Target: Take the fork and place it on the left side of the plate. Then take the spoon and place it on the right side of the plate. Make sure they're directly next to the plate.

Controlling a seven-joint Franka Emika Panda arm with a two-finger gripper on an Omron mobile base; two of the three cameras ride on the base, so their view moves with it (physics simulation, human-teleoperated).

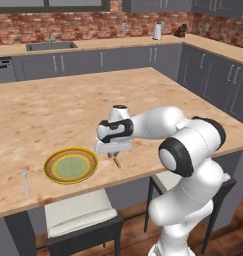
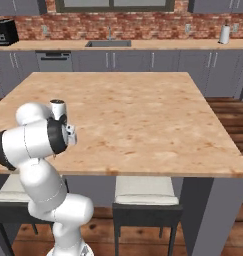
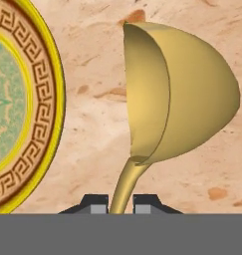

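The plate (image 1: 70, 165), yellow-rimmed with a pale green centre, lies near the front edge of the wooden island. To its left lies the silver-grey fork (image 1: 25, 180), a small gap away. My gripper (image 1: 114, 154) hangs just right of the plate, pointing down, shut on the handle of the golden spoon (image 1: 116, 161). In the hand view the spoon (image 3: 182, 94) stands close to the camera, its handle pinched between the two fingertips of the gripper (image 3: 121, 204). The plate's patterned rim (image 3: 43, 99) runs along the left of that view, and the counter lies well below the spoon's bowl.
The island's front edge (image 1: 118, 182) runs close below the plate. Two stools (image 1: 80, 215) stand under it. A sink (image 1: 50, 46) and a paper towel roll (image 1: 157, 31) sit on the back counter, and a coffee machine (image 2: 4, 31) at the far left.
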